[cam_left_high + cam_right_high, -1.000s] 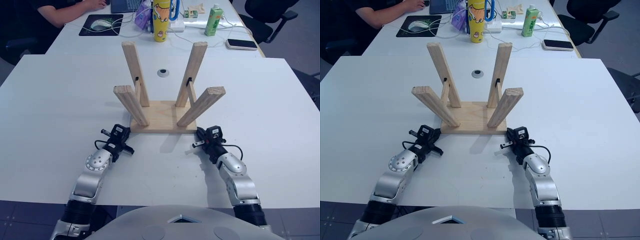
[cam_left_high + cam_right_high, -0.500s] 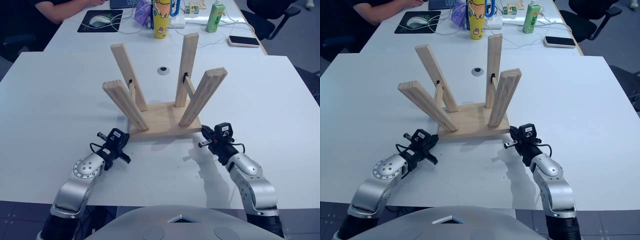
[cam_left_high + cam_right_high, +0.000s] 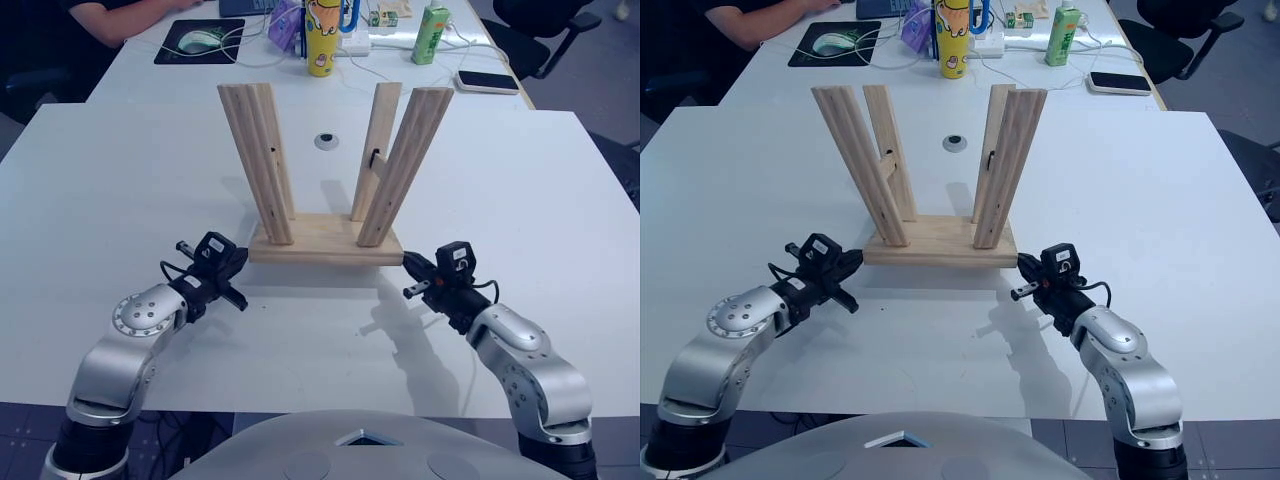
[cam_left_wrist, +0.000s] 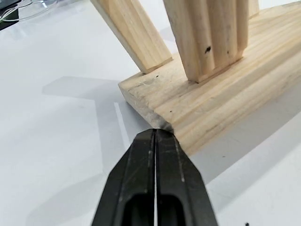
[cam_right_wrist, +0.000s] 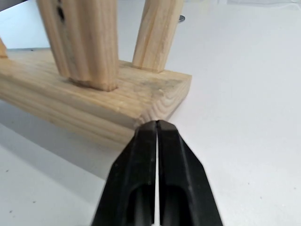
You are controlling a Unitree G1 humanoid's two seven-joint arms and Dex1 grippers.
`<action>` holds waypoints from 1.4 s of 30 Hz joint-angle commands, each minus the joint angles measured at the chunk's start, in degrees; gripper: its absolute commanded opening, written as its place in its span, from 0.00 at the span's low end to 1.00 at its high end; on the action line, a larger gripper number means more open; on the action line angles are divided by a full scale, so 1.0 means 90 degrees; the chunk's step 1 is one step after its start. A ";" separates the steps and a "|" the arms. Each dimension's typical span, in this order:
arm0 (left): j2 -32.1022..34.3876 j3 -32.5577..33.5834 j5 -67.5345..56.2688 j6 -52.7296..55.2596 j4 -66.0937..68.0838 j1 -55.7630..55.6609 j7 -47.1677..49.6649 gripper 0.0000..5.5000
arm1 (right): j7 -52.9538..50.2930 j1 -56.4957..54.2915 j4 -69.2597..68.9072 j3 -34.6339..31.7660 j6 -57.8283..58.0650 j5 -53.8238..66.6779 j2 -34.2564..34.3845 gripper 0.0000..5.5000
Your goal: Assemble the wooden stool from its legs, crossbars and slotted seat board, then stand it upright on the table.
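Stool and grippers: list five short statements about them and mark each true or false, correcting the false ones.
1. The stool rests upside down, seat board on the table, legs up. True.
2. The left gripper is open wide. False: its fingers are shut.
3. The right gripper is shut, at a corner of the seat board. True.
4. One leg lies loose on the table. False: all four stand in the seat board.
5. The yellow cup stands on the seat board. False: it stands on the far table.
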 commanded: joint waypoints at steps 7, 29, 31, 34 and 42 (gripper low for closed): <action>0.0277 0.0006 -0.1420 0.0136 -0.0756 -0.0950 -0.1327 0.00 | 0.0781 -0.0998 -0.0811 0.0122 0.0699 0.1863 -0.0021 0.00; 0.0217 0.0779 -0.0377 -0.1408 0.1198 -0.1299 -0.0604 0.03 | 0.0199 -0.1482 0.1139 -0.0729 -0.1406 0.0378 0.0093 0.00; 0.0279 0.1141 -0.0258 -0.1930 0.1622 -0.1096 -0.0567 0.08 | 0.0317 -0.1236 0.1714 -0.0933 -0.2119 0.0050 -0.0008 0.00; 0.0495 0.1881 -0.0436 -0.2885 0.2430 -0.0738 -0.1030 0.15 | 0.0878 -0.0925 0.2753 -0.1410 -0.3002 -0.0077 -0.0344 0.05; 0.1316 0.1453 -0.0248 -0.5042 0.4495 -0.1177 -0.3319 0.38 | 0.4831 -0.2101 0.5969 -0.1378 -0.3839 0.0486 -0.1856 0.29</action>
